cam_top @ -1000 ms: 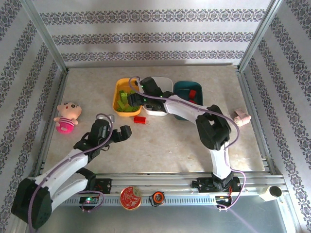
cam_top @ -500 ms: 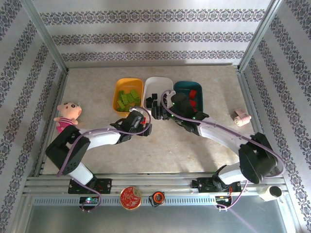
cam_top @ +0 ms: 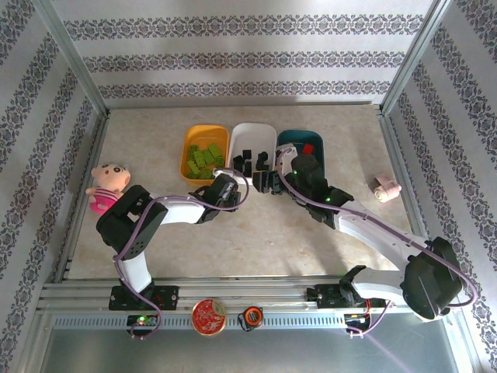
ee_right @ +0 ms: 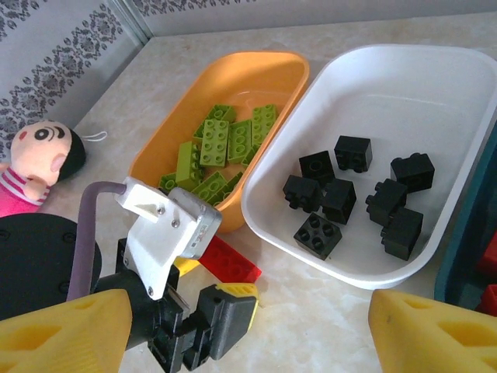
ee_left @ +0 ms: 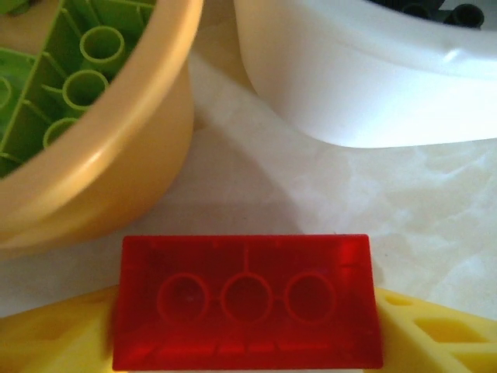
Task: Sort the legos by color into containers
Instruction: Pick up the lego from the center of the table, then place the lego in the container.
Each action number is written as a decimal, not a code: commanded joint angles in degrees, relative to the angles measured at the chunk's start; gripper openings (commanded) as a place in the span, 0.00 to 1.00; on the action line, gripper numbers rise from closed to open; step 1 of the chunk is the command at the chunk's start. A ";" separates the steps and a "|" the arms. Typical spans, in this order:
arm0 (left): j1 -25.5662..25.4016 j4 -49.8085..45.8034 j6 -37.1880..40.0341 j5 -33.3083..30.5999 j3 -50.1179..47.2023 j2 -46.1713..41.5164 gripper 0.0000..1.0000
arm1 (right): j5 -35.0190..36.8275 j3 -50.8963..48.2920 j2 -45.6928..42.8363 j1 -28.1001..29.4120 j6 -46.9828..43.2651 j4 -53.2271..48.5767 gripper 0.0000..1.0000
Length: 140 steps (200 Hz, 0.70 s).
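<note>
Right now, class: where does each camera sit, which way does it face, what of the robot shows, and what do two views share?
Top external: above and behind the bases, looking down on the table; both arms, left tool, right tool.
Left wrist: on the left arm, facing the red lego between its yellow fingers.
Right wrist: on the right arm, looking down at the white bin; its yellow fingers at the corners.
Shared: both wrist views show the red lego and white bin.
</note>
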 commanded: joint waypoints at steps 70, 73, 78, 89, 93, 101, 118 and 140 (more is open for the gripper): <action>-8.69 -2.39 -2.81 8.29 0.82 -9.99 0.56 | 10.46 -9.37 -11.00 -3.30 4.00 -2.74 0.80; -9.07 -2.65 -2.91 8.82 1.62 -9.85 0.56 | 10.87 -9.79 -11.65 -3.38 4.19 -2.88 0.80; -9.52 -3.00 -3.06 9.67 3.22 -9.40 0.56 | 11.51 -10.67 -12.75 -3.48 4.55 -3.29 0.80; -9.79 -3.25 -3.47 11.89 6.96 -7.44 0.56 | 13.01 -12.11 -15.29 -3.60 5.26 -4.16 0.80; -9.74 -3.40 -3.55 12.60 8.56 -6.37 0.56 | 13.57 -12.61 -16.27 -3.66 5.47 -4.51 0.80; -9.70 -3.92 -3.30 13.56 11.99 -4.12 0.56 | 14.61 -13.50 -18.43 -3.67 5.89 -5.20 0.80; -9.70 -5.62 -2.48 15.74 20.48 1.16 0.55 | 16.30 -15.12 -23.10 -3.89 6.34 -6.62 0.81; -8.48 -7.15 -2.42 18.57 30.88 8.34 0.55 | 17.47 -16.65 -27.85 -4.02 6.61 -8.49 0.81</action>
